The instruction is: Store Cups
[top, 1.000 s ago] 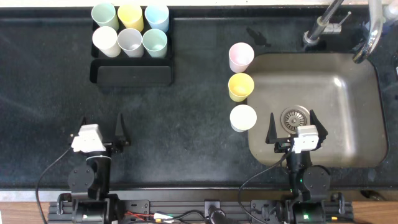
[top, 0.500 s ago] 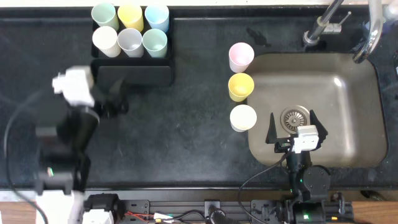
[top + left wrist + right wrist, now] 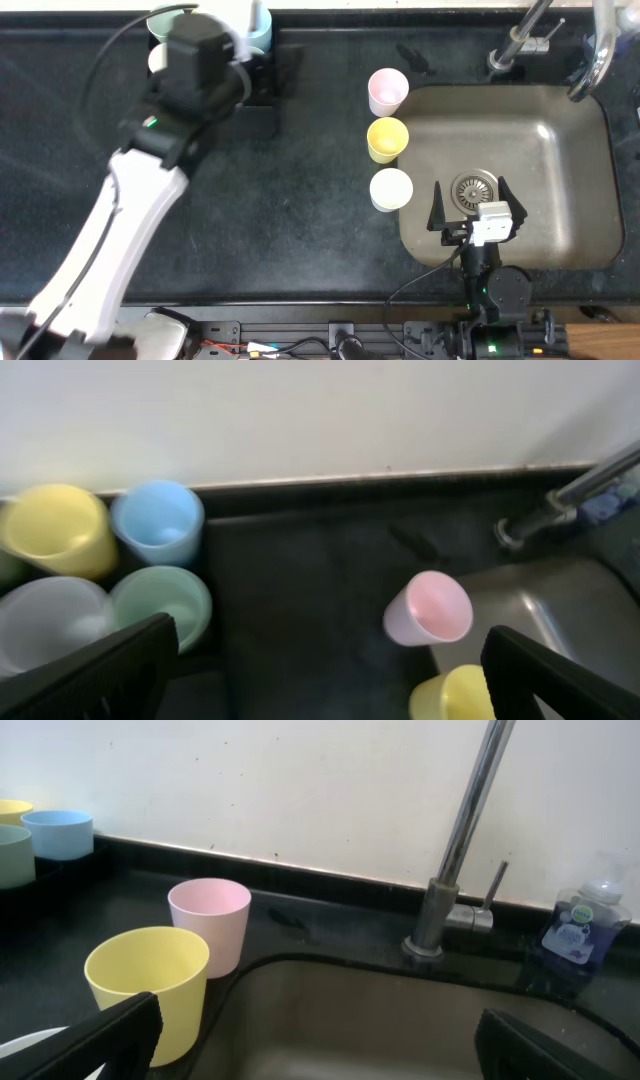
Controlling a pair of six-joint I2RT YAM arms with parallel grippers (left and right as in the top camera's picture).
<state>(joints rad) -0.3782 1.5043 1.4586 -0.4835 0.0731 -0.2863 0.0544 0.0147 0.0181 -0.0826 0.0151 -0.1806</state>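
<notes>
Dark speckled desk, sink on the right, tray with stored cups at the far left. Three loose ones stand upright in a row just beside the sink's left rim: pink cup, yellow cup, white cup. The left gripper hangs lifted by the tray, spread wide and empty, with the pink cup off to its right. The right gripper, also wide and empty, sits over the sink with the white cup just to its left, so I'd call that the nearer arm.
</notes>
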